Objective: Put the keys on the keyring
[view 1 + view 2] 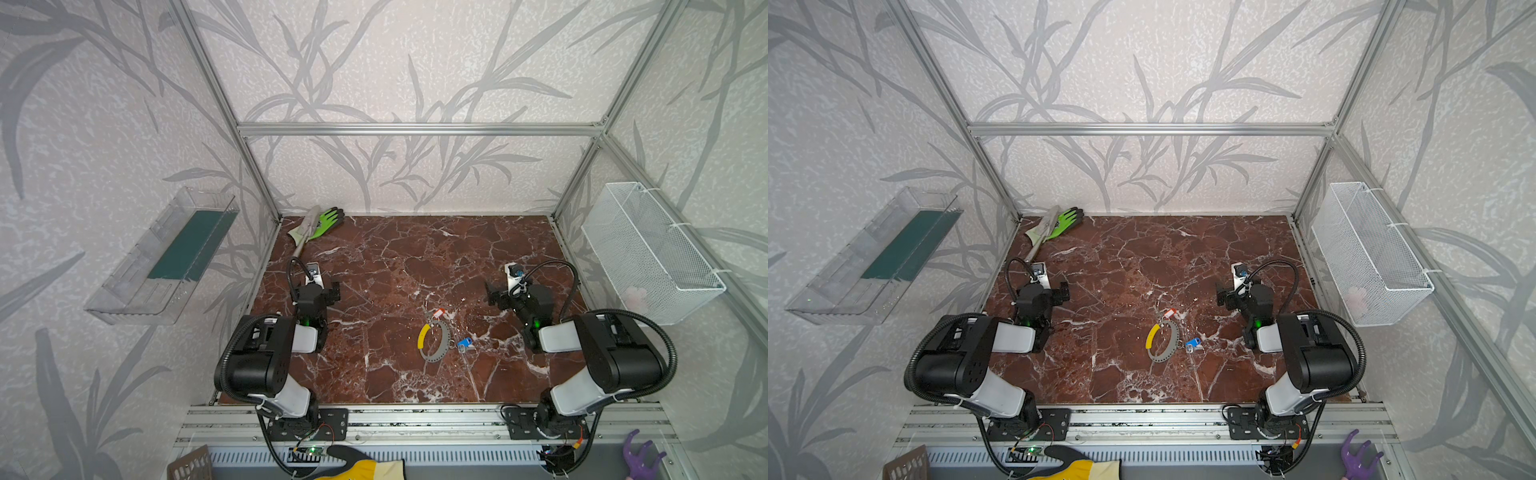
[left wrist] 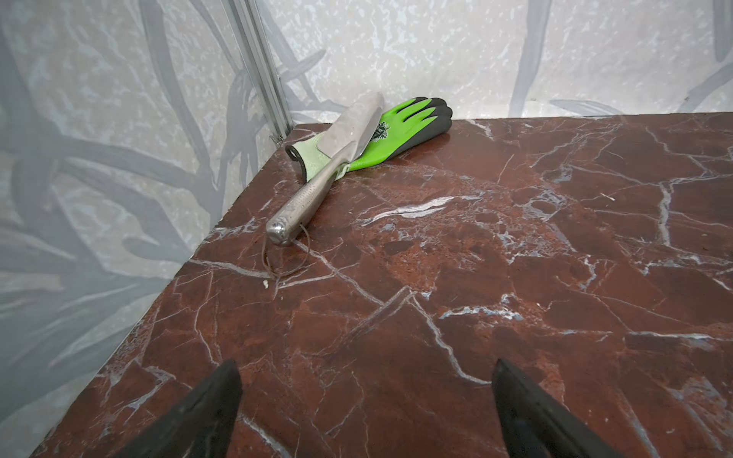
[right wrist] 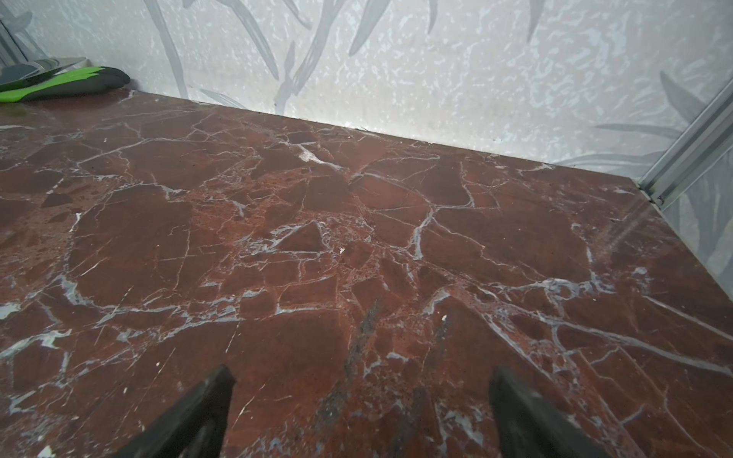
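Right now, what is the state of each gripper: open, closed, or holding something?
Left gripper: open, holding nothing.
Right gripper: open, holding nothing.

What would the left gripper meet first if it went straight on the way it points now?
Probably bare marble tabletop, then the back wall. The left gripper has open jaws with nothing between them; the trowel and green glove lie off that line.

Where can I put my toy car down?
Bare marble lies between the left claw, right claw and back wall, and in front of the keyring. Crowded: the keyring with its keys, and the corner with trowel and green glove.
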Controlling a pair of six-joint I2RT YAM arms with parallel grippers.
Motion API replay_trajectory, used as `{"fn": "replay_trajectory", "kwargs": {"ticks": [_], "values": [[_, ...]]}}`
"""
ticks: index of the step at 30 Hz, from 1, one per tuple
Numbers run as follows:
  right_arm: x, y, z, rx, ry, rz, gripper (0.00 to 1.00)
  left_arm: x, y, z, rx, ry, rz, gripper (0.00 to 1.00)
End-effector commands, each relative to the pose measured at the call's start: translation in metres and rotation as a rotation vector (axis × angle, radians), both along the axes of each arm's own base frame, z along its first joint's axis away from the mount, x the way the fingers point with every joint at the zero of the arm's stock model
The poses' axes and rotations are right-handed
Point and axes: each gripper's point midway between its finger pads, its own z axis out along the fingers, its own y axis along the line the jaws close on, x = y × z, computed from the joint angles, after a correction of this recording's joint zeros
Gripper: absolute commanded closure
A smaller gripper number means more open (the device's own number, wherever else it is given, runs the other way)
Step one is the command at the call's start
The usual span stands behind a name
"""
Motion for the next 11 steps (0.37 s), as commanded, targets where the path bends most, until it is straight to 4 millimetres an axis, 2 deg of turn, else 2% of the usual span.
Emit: {"fn": "replay_trajectory", "kwargs": {"ticks": [1, 11], "values": [[0.0058, 0.0035, 0.0075, 0.002, -0.009, 0.024, 0.01, 0.0073, 0.0035, 0.0062, -0.028, -0.02, 0.025, 0.01], [0.0061, 0.0032, 0.0074, 0.005, -0.007, 0.021, 0.01, 0.009, 0.0032, 0.0039, -0.042, -0.009, 0.005, 0.01]]}}
